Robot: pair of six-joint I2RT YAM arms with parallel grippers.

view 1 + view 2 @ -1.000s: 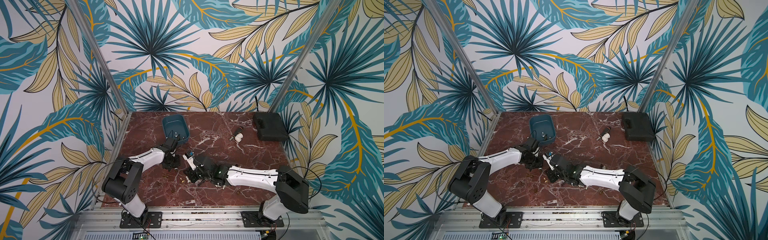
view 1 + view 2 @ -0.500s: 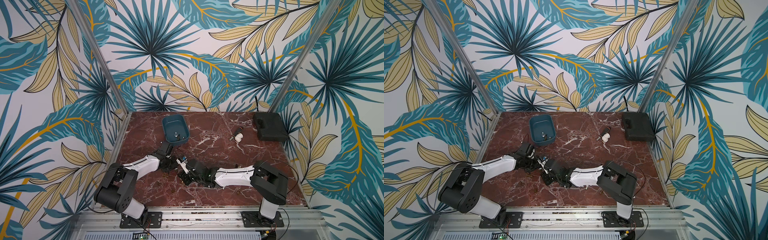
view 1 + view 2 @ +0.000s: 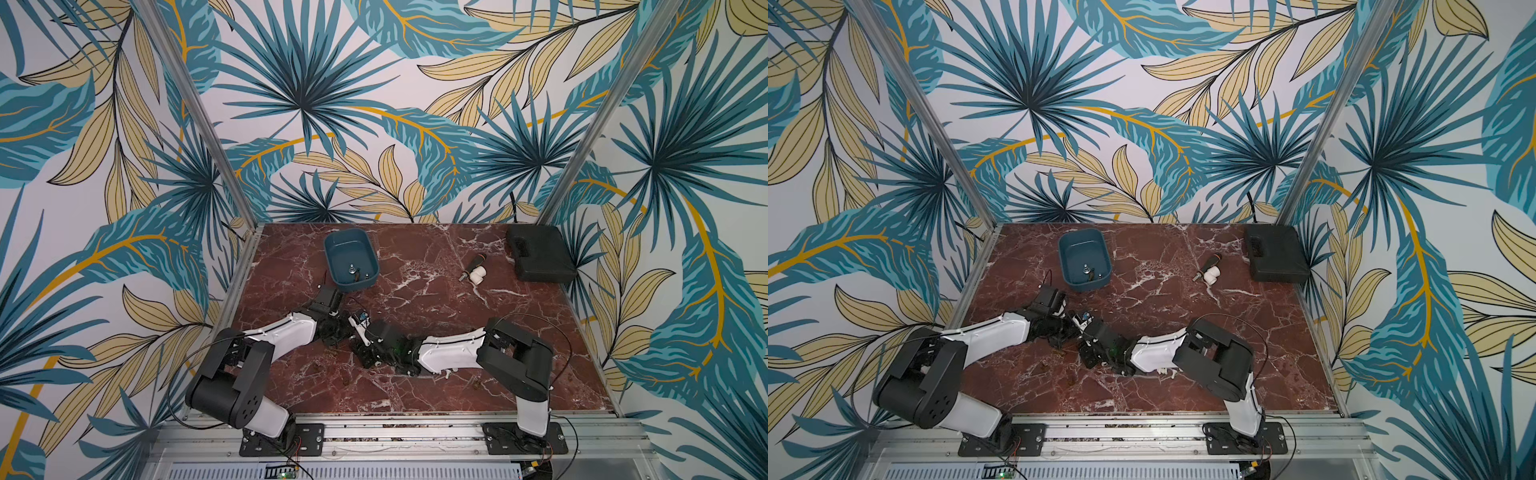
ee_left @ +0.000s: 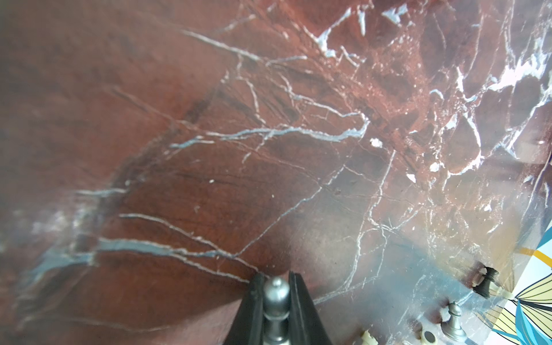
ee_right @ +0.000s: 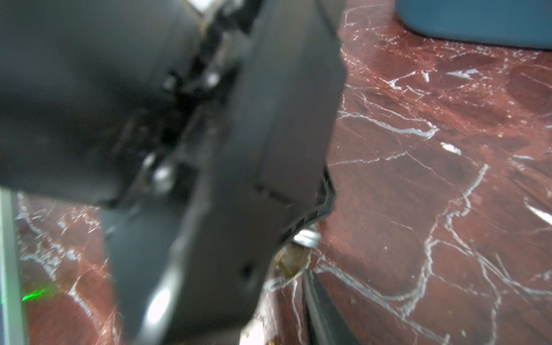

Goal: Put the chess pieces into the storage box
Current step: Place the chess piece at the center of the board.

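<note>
Left pincer (image 4: 276, 282) clamps silver pawn (image 4: 276, 298), near blue box (image 3: 351, 259); right pincer (image 3: 353, 334) close alongside, opening cannot be told. Two pieces (image 3: 354, 272) lie inside box.

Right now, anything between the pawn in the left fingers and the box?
Nothing visible. The pawn is clamped in the left fingers; bare marble runs to the box. The right arm crowds alongside, not on the box side.
</note>
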